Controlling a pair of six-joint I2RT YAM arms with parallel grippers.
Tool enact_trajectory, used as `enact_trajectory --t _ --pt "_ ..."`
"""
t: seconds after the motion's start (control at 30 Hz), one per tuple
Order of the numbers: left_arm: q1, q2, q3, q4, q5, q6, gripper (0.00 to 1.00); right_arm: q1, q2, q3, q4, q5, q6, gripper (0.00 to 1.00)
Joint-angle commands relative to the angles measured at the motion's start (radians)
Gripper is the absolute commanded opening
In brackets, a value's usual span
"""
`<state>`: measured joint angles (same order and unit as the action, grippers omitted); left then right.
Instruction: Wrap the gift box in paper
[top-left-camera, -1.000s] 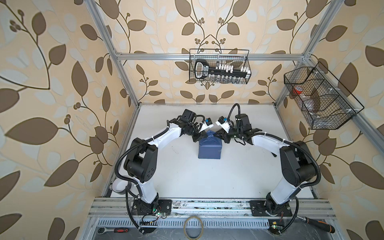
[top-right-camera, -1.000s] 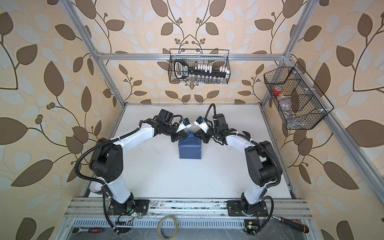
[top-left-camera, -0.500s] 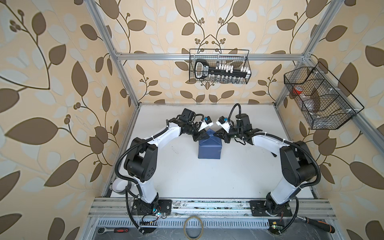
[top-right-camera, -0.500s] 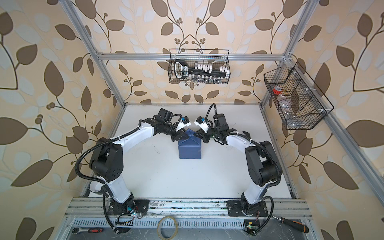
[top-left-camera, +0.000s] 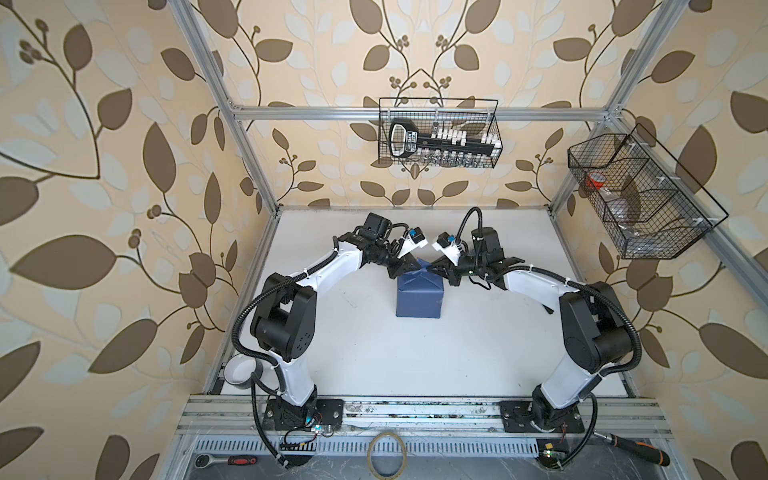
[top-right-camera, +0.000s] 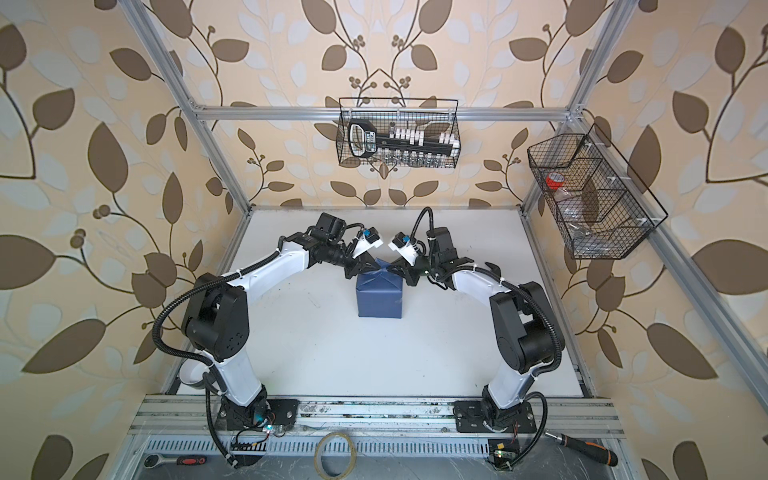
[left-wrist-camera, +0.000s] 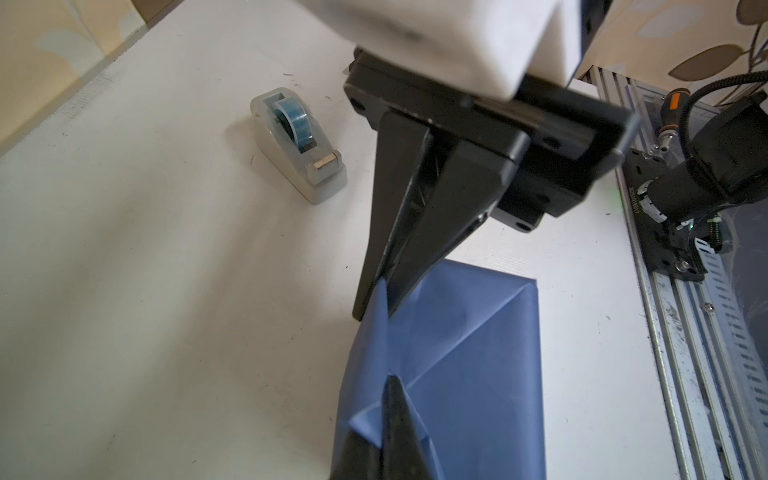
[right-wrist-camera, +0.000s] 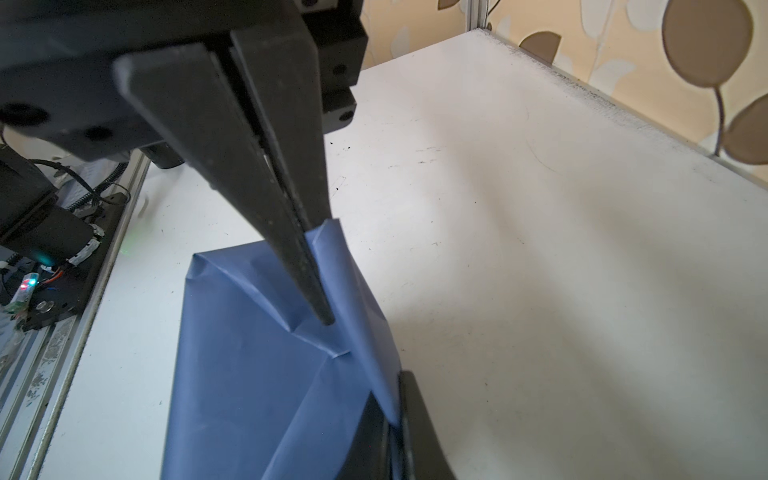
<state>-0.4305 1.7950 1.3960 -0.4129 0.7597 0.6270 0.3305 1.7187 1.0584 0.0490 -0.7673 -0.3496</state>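
The gift box is hidden under the slate-blue paper (top-left-camera: 417, 297) (top-right-camera: 380, 299), which wraps it into a block at the middle of the table. At the block's far end the paper rises into a pinched peak. My left gripper (top-left-camera: 409, 267) (top-right-camera: 369, 266) is shut on a fold of that paper (left-wrist-camera: 478, 374); in the left wrist view its tip (left-wrist-camera: 390, 380) lies on the flap. My right gripper (top-left-camera: 433, 268) (top-right-camera: 392, 268) (right-wrist-camera: 395, 415) faces it from the other side and is shut on a raised paper flap (right-wrist-camera: 249, 374). The two sets of fingertips nearly touch.
A clear tape dispenser (left-wrist-camera: 297, 141) stands on the white table beyond the box. Two wire baskets (top-left-camera: 438, 133) (top-left-camera: 640, 199) hang on the back and right walls. A tape ring (top-left-camera: 386, 453), a ratchet (top-left-camera: 224, 460) and a screwdriver (top-left-camera: 636, 451) lie by the front rail.
The left gripper has shifted slightly at the paper's peak. The right arm and the wrapped block have stayed where they were.
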Motion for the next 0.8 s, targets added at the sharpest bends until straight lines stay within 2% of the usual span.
enact_trajectory --t 0.0,0.13,0.23,0.4,0.6,0.67,0.77 --pt "0.004 -0.004 0.02 -0.003 0.015 0.019 0.01 -0.004 -0.004 -0.02 0.012 -0.026 -0.043 0.09" --pt "0.006 -0.03 -0.004 -0.028 -0.06 0.045 0.23 -0.004 -0.004 -0.021 0.011 -0.026 -0.045 0.09" --pt "0.007 -0.043 -0.019 -0.038 -0.085 0.06 0.27 -0.004 -0.004 -0.02 0.012 -0.026 -0.045 0.09" --pt "0.003 -0.041 -0.017 -0.002 -0.048 0.026 0.24 -0.003 -0.005 -0.022 0.01 -0.024 -0.046 0.09" --pt "-0.015 -0.025 0.002 0.012 -0.042 0.017 0.11 -0.002 -0.006 -0.022 0.012 -0.02 -0.039 0.11" --pt "-0.019 -0.029 -0.006 0.015 -0.044 0.015 0.06 0.002 -0.007 -0.022 0.015 -0.007 -0.023 0.17" --pt "-0.02 -0.052 -0.043 0.046 -0.051 0.013 0.03 0.008 -0.024 -0.034 0.021 0.036 0.016 0.26"
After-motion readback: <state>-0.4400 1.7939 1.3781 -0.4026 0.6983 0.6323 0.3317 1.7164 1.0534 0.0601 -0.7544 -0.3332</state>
